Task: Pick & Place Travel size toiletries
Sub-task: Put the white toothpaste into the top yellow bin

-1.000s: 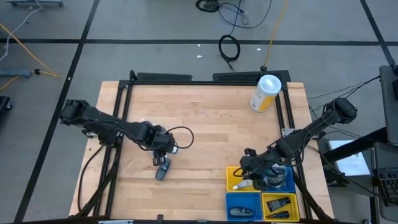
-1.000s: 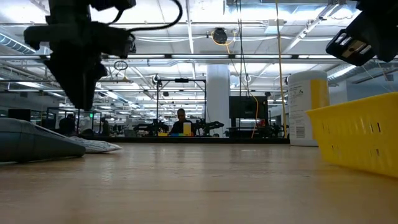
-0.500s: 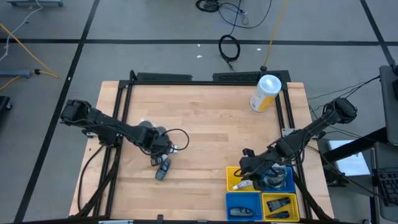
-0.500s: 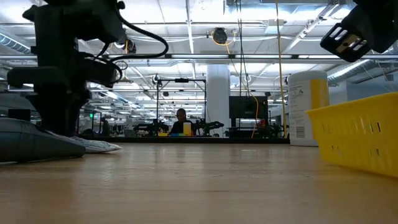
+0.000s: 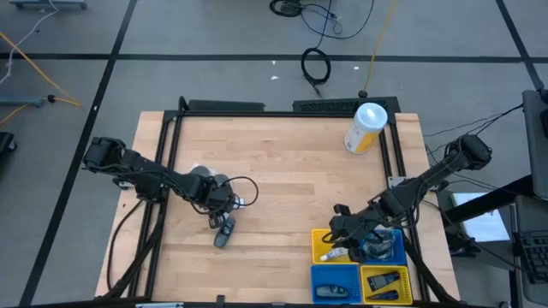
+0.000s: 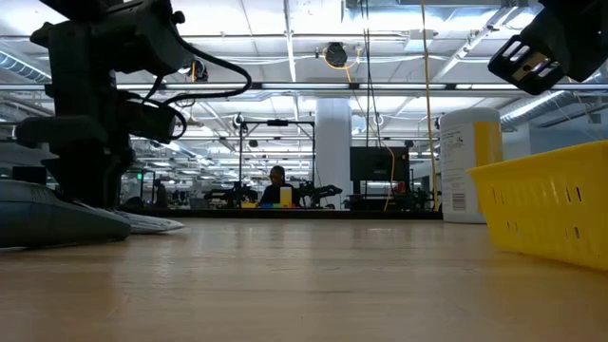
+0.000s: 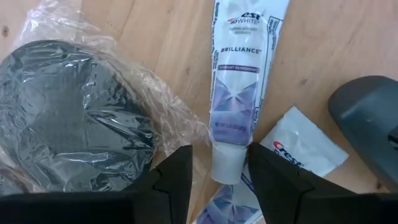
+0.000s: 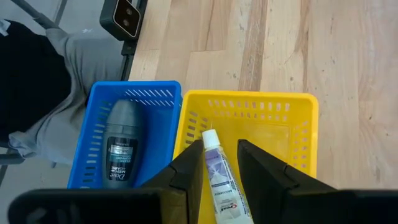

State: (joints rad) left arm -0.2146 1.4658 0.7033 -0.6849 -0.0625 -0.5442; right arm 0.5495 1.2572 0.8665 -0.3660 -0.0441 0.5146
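Toothpaste tubes: one (image 7: 239,93) between the left gripper's (image 7: 214,180) parted fingers (unclamped), one (image 8: 221,180) lying below the right gripper (image 8: 214,165).

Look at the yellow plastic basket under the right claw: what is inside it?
The yellow plastic basket holds one small white toothpaste tube, lying below the right claw's fingers. The tube's lower end and the basket floor beneath the claw are covered.

white toothpaste tube (image 7: 241,93) flat on wood | wrapped grey round piece (image 7: 74,118) beside
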